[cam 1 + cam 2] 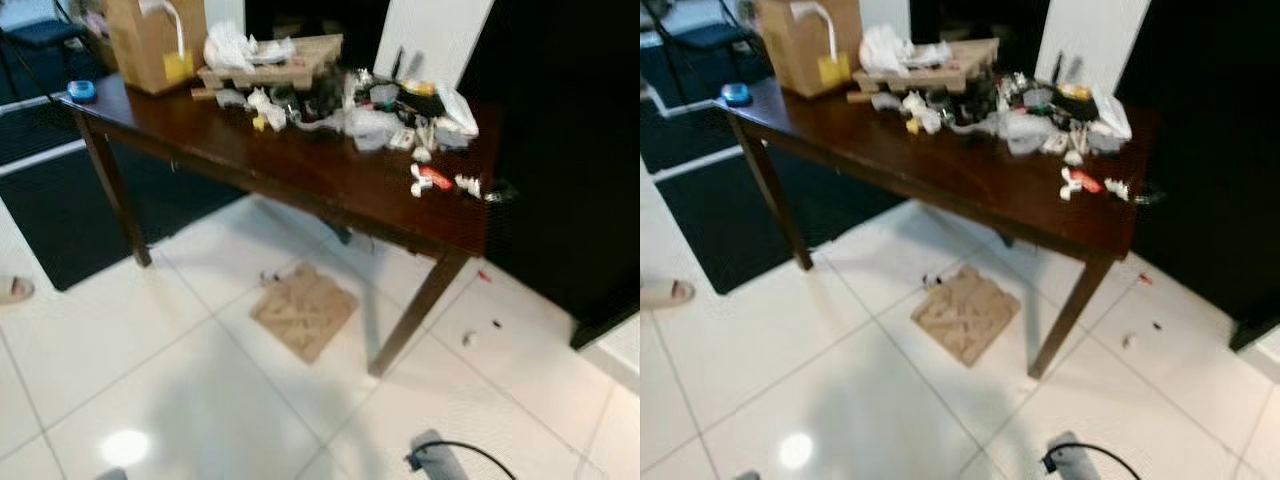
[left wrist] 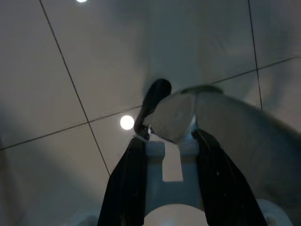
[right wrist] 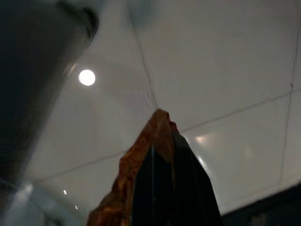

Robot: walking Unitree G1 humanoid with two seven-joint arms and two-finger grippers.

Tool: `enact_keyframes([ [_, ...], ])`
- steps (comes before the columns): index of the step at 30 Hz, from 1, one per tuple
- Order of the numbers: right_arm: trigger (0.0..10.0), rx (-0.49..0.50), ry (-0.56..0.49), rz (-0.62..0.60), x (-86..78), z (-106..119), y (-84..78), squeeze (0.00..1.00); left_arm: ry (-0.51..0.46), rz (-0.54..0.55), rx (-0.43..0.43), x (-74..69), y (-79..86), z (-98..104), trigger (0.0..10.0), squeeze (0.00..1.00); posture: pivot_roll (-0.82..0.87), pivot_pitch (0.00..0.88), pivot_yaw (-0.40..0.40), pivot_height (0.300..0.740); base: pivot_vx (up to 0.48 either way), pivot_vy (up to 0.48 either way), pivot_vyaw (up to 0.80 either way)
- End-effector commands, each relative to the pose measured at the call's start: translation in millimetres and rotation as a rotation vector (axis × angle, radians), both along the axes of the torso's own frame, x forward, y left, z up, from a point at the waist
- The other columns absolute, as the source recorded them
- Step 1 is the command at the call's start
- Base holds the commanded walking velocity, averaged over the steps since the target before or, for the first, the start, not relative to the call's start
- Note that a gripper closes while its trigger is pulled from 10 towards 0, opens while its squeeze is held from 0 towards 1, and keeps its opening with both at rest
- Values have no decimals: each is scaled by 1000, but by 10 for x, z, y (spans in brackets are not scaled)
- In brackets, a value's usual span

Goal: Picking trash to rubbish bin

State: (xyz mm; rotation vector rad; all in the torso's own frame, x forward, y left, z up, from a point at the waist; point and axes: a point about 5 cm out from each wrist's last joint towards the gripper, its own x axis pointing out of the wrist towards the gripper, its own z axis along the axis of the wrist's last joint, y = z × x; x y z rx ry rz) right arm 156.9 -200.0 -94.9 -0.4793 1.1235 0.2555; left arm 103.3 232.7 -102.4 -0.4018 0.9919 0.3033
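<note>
Right pincer point(image 3: 162, 141) is grasping a brown wrapper point(image 3: 136, 165), left pincer point(image 2: 169, 136) a pale scrap point(image 2: 174, 117) — both needing firm clamping while walking to a bin.

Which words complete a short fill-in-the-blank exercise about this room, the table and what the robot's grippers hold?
1. The flat piece of cardboard lies on the floor under the ____.
2. The brown box stands on the table's ____ end.
3. The right gripper is shut on a crumpled ____ wrapper.
4. The floor is covered with white ____.

Missing words: table; left; brown; tiles
</note>
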Motion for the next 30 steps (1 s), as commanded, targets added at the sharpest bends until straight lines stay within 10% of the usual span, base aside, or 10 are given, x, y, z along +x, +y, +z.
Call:
enact_keyframes([
  [1,10000,-8,6,31,1,2,-9,0,39,-13,-34,-99,-98,-49,10000,0,206,110,-102,740,-292,0,0],
  [30,10000,-113,150,99,-271,-78,-144,0,27,-19,-26,-93,-99,-45,10000,0,193,123,-94,740,-40,0,-679],
])
